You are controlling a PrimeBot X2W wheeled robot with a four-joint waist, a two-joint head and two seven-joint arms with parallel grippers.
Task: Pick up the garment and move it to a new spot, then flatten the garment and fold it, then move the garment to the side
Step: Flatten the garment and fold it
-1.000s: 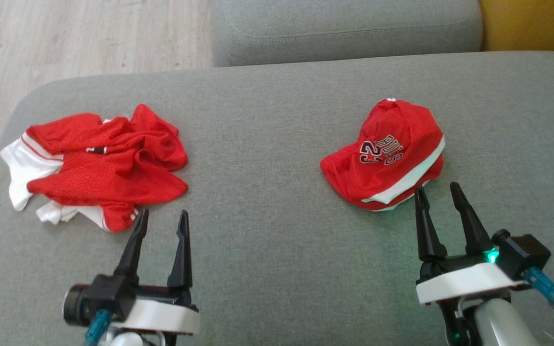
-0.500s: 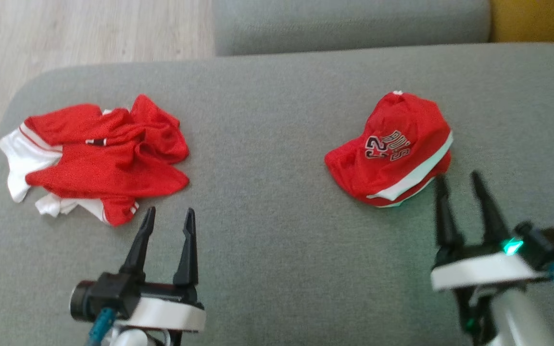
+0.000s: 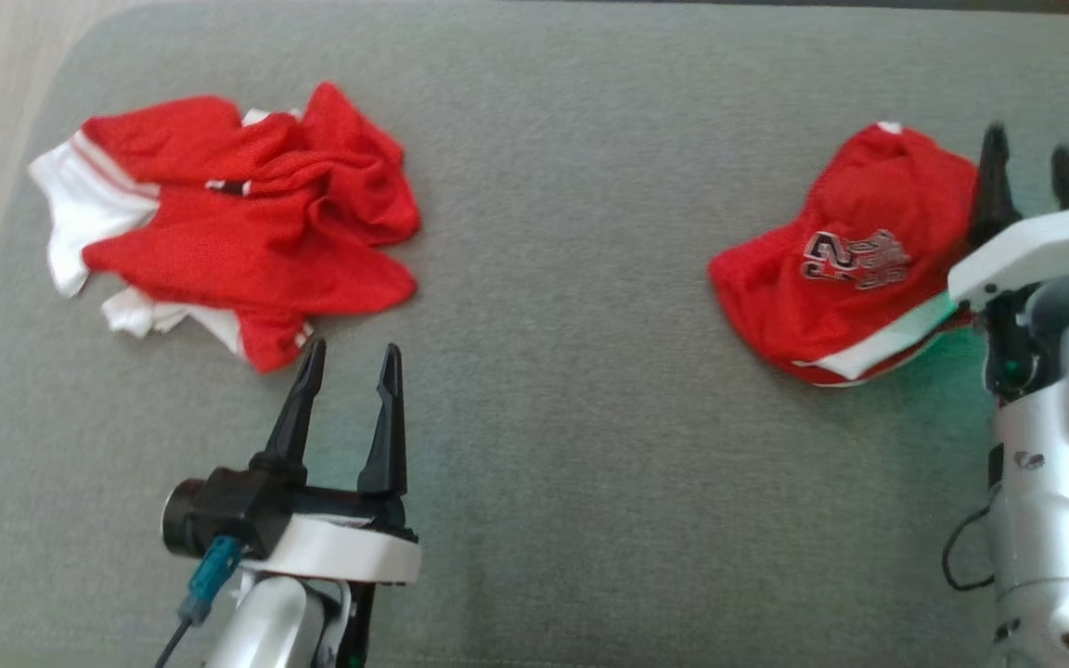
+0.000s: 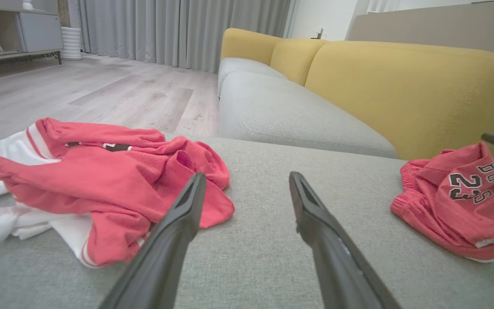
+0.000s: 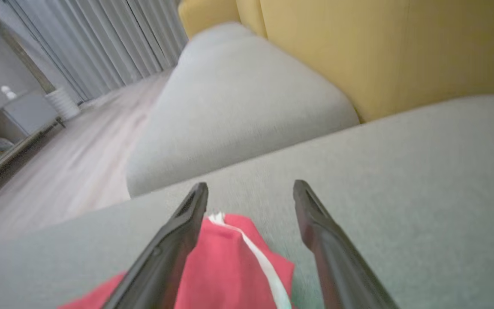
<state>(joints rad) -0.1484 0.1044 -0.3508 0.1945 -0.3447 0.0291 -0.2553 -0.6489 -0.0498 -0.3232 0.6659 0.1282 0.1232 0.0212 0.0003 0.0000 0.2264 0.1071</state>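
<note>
A crumpled red and white garment (image 3: pixel 228 232) lies at the left of the grey cushion (image 3: pixel 572 371). My left gripper (image 3: pixel 349 357) stands open just short of its near edge, touching nothing. In the left wrist view the crumpled garment (image 4: pixel 101 180) sits ahead and left of the gripper (image 4: pixel 247 180). A bunched-up red garment with a "23" print (image 3: pixel 850 269) rests at the right. My right gripper (image 3: pixel 1026 162) is open above its right edge. In the right wrist view its red cloth with a white stripe (image 5: pixel 230 262) lies below the open gripper (image 5: pixel 251 186).
A yellow backrest (image 4: pixel 401 86) rises behind the cushion, and another grey seat (image 4: pixel 281 111) adjoins it at the far side. Wooden floor (image 4: pixel 101 90) lies beyond the cushion's left edge. Bare cushion stretches between the two garments.
My right gripper has gone forward from the near side of the bunched-up garment to over its right edge. The head view has tilted down. The left gripper has kept its place.
</note>
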